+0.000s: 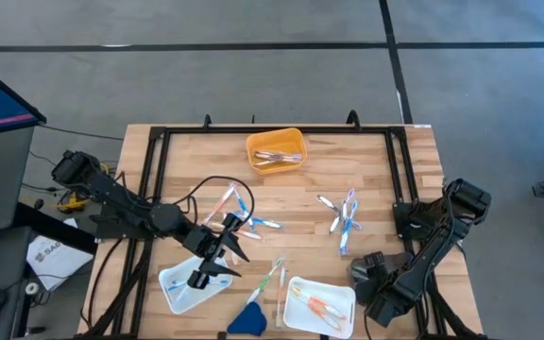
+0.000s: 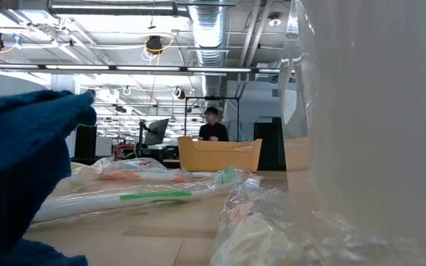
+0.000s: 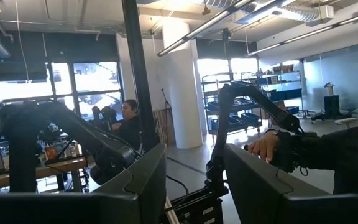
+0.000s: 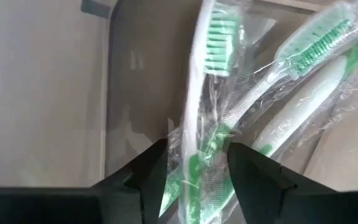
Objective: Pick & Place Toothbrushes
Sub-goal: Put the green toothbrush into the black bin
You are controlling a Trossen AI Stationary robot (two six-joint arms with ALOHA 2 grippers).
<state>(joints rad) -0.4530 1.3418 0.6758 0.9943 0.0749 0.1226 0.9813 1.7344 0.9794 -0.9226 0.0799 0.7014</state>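
My right gripper (image 1: 365,274) points down at the table's near right, open. Its fingers stand on either side of a wrapped green toothbrush (image 4: 197,130) that lies with two more green toothbrushes (image 4: 303,74) in a clear tray (image 4: 114,93). My left gripper (image 1: 217,257) hangs open with nothing in it above a white tray (image 1: 173,291) at the near left. Loose toothbrushes (image 1: 343,219) lie on the wooden table; more lie near the left gripper (image 1: 239,212) and at the near middle (image 1: 270,279). My right gripper comes from above with one finger (image 4: 151,171) on each side of the green toothbrush's wrapped handle (image 4: 194,168), lying across it. Whether the fingers touch the wrapper I cannot tell. The toothbrush lies in the tray.
A yellow bin (image 1: 275,151) with toothbrushes stands at the far middle. A second white tray (image 1: 321,304) holds orange toothbrushes. A dark-blue wedge (image 1: 246,319) lies at the near edge. A black frame (image 1: 154,179) runs round the table. People show in the room beyond.
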